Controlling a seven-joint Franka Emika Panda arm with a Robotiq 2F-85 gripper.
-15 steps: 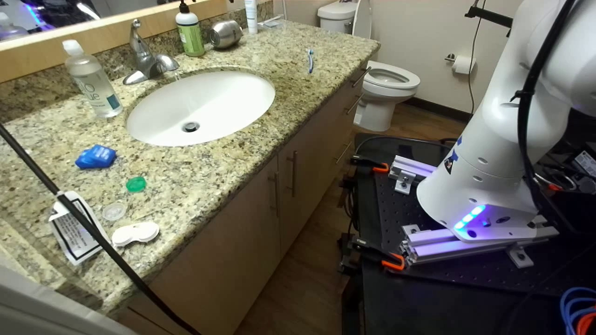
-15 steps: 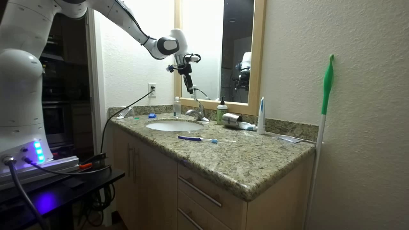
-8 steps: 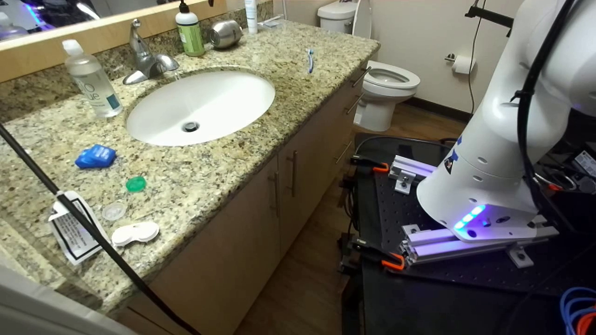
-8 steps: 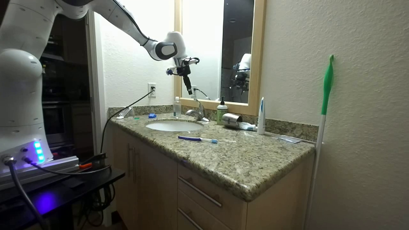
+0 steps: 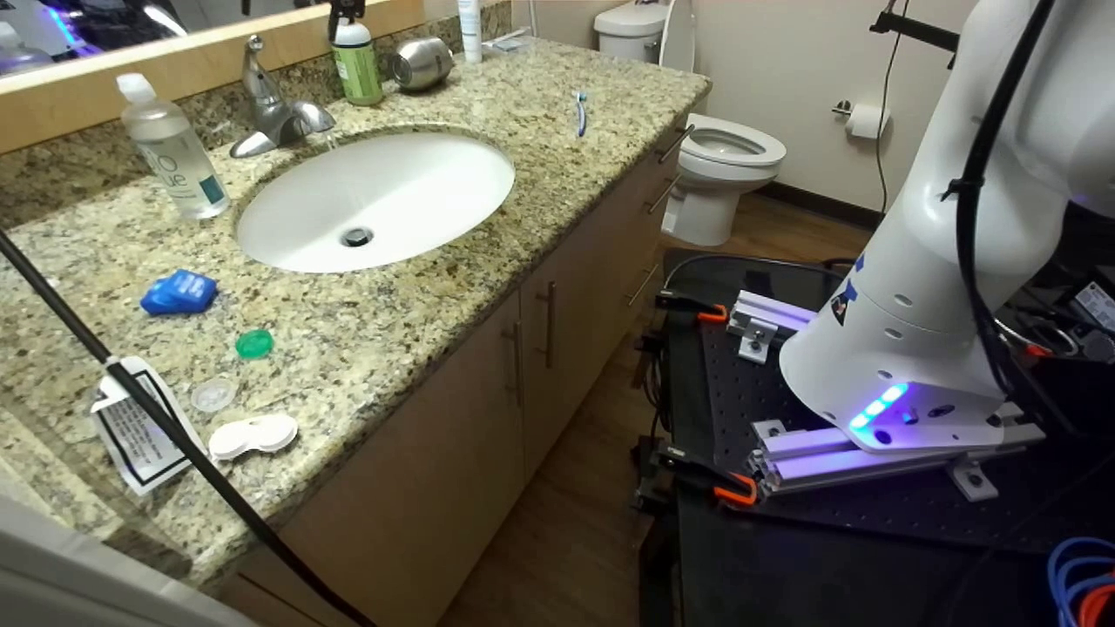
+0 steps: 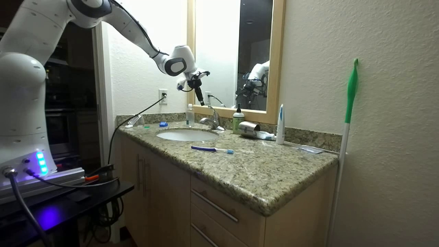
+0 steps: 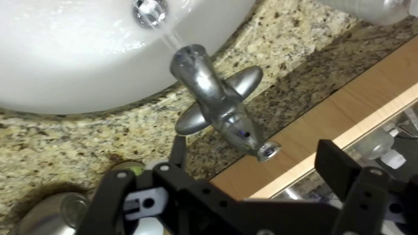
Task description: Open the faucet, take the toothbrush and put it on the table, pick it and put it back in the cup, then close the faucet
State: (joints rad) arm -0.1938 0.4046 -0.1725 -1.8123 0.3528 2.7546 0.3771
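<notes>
In the wrist view the chrome faucet point(image 7: 209, 85) has a thin stream of water running from its spout into the basin. My gripper point(image 7: 251, 143) stands open short of the upper end of the lever point(image 7: 269, 151), its black fingers point(image 7: 338, 169) well apart with nothing held. In an exterior view the gripper point(image 6: 202, 103) hangs just above the faucet point(image 6: 212, 120). On the granite table point(image 6: 274, 168) lies the toothbrush point(image 6: 205, 148), blue-handled, flat in front of the basin's end. The grey metal cup point(image 5: 422, 64) rests on its side near the soap.
A green soap bottle point(image 6: 238, 121) stands between faucet and cup; a clear bottle point(image 5: 174, 152) stands on the faucet's far side. A white tube point(image 6: 280, 125) stands upright, and another tube point(image 6: 265, 135) lies by the cup's mouth. The mirror frame point(image 7: 313, 130) runs close behind the faucet.
My gripper has come down a little toward the faucet and tilted slightly. Its black fingers now show at the top of an exterior view, before the soap pump. The toothbrush and cup have not moved.
</notes>
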